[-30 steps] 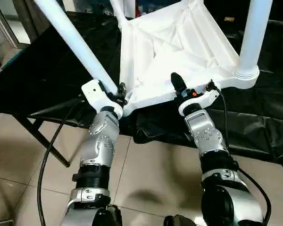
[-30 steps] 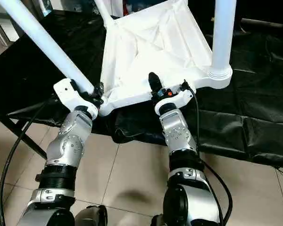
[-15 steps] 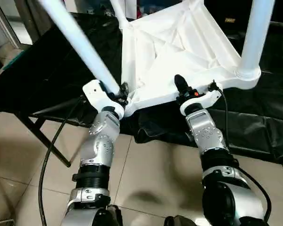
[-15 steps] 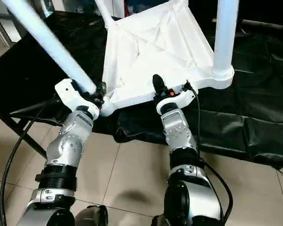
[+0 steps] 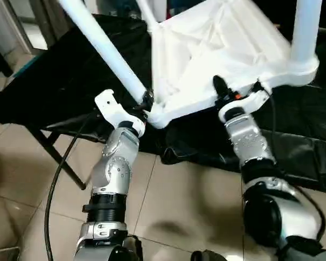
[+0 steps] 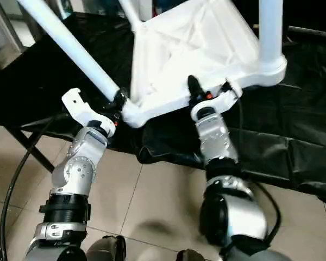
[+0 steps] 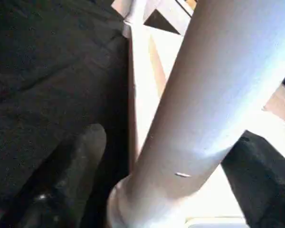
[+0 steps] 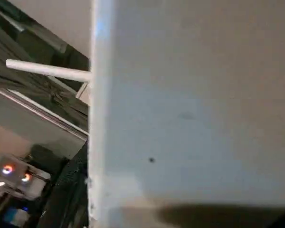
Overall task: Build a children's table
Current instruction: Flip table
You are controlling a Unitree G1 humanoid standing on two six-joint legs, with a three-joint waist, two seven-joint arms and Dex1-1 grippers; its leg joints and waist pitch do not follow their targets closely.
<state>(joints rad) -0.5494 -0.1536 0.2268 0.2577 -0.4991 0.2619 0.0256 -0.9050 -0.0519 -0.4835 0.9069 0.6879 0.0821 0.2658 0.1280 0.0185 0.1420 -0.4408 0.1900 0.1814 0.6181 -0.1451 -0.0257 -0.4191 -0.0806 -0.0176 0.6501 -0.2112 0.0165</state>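
Observation:
The white tabletop (image 5: 217, 49) lies underside up on a black-draped bench, its X-ribs showing. A long white leg (image 5: 106, 49) slants up and away to the left from the near-left corner socket (image 5: 156, 114). My left gripper (image 5: 145, 100) is shut on the base of that leg, and the left wrist view shows the leg (image 7: 213, 95) between dark fingers (image 7: 71, 166). Another leg (image 5: 304, 32) stands upright in the near-right socket, and a third (image 5: 146, 11) rises at the far corner. My right gripper (image 5: 221, 89) is shut on the tabletop's near edge (image 8: 194, 109).
Black cloth (image 5: 60, 81) covers the bench and hangs over its front edge. A dark folding bench leg (image 5: 54, 157) angles down to the tiled floor (image 5: 179, 201) at the left. A black cable (image 5: 57, 185) runs along my left forearm.
The whole picture has shifted and tilted, so the camera moved. Tabletop and both grippers sit slightly further right in view. Both grips look unchanged.

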